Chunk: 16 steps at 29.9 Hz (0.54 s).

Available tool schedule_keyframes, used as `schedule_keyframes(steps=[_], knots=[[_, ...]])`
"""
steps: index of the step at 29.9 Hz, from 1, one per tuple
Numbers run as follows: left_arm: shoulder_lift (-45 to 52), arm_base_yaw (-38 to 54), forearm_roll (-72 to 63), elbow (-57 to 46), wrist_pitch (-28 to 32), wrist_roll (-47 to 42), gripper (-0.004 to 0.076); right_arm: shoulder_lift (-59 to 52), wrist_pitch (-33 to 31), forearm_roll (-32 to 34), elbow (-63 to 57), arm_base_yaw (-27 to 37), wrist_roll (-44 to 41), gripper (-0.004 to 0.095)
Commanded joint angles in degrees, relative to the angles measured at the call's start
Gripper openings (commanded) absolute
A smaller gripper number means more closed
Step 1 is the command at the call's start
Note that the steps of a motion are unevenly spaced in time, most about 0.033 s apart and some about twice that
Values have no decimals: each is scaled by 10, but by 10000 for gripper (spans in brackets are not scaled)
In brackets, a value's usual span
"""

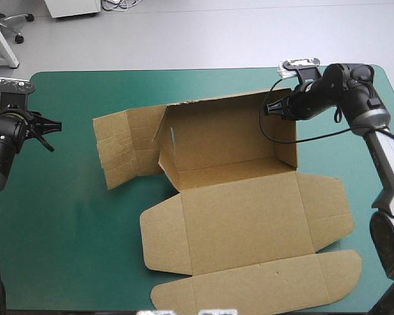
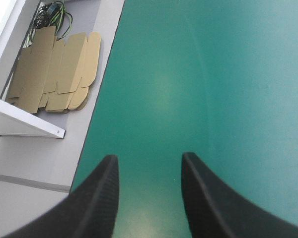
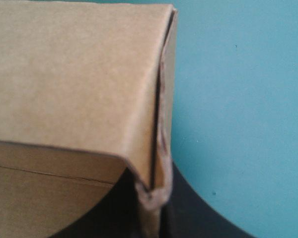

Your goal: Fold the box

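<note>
At the centre of the high view, on the teal-green cover (image 1: 72, 230), found the box (image 1: 240, 210) partly erected: 2 walls raised, far and right, 1 side panel sticking out above the table toward the frame's left, lid flat toward the lower edge. At upper right, recorded the right gripper (image 1: 270, 109) clamped on the far right corner of the box. Confirmed in the right wrist view, with the doubled wall edge pinched between the black fingers (image 3: 198, 223). At the left edge of the frame, recorded the left gripper (image 1: 55, 136) well apart from the box. In the left wrist view, noted its fingers (image 2: 97, 198) part open over bare cover, holding nothing. Beyond the table's edge there, noted a stack of spare board (image 2: 54, 69). Judged the box light, stiff across each panel, willing to bend only along the scored creases, prone to spring back if released untucked, and liable to crush or tear at a pinched edge. Recommend taking hold at a free panel edge, mid-length and near a crease, not at a corner. For the left panel, advise a grip on its outer edge.
</note>
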<state>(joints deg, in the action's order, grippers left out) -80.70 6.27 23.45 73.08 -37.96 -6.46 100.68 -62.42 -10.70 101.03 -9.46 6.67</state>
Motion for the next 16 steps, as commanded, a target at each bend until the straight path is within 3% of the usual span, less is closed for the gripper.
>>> schedule_keyframes(steps=[1,6,16], knots=[[17,1,-3,16,21,5,299,13,-31,-7,83,6,-10,-32],[17,1,-3,16,10,14,299,63,-87,1,125,6,-12,-32],[17,1,-17,16,-2,22,299,98,-71,22,133,6,-33,-31]])
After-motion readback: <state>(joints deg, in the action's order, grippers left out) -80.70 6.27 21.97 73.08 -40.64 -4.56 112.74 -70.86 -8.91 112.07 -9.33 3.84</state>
